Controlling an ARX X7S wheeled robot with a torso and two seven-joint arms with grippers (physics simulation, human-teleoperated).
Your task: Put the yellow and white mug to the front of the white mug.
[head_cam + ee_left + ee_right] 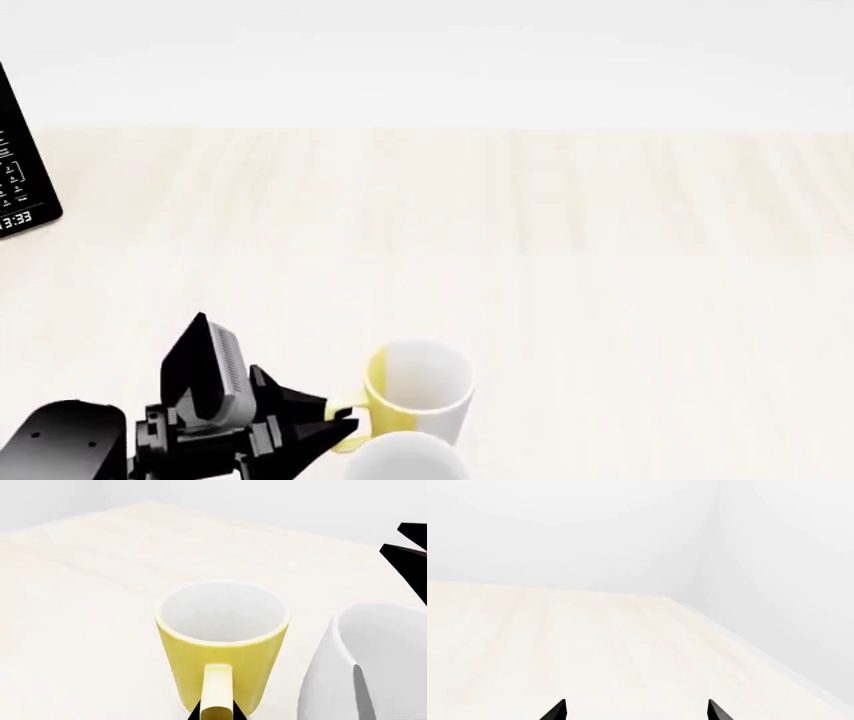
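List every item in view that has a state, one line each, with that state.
yellow and white mug: upright on the table, empty, handle between the left end effector's fingertips.
white mug: upright, close beside the yellow and white mug; whether they touch cannot be told.
left end effector: at the yellow handle, fingertips on either side of it.
right end effector: open, holding nothing, over bare table.
black device: no lit display visible, at the table's far left.

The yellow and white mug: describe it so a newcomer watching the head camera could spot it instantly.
On the pale wooden table, look at the near edge, just beside the left gripper. The yellow and white mug stands upright there, its yellow handle between the fingertips. Unlike the plain white mug beside it, it is half yellow.
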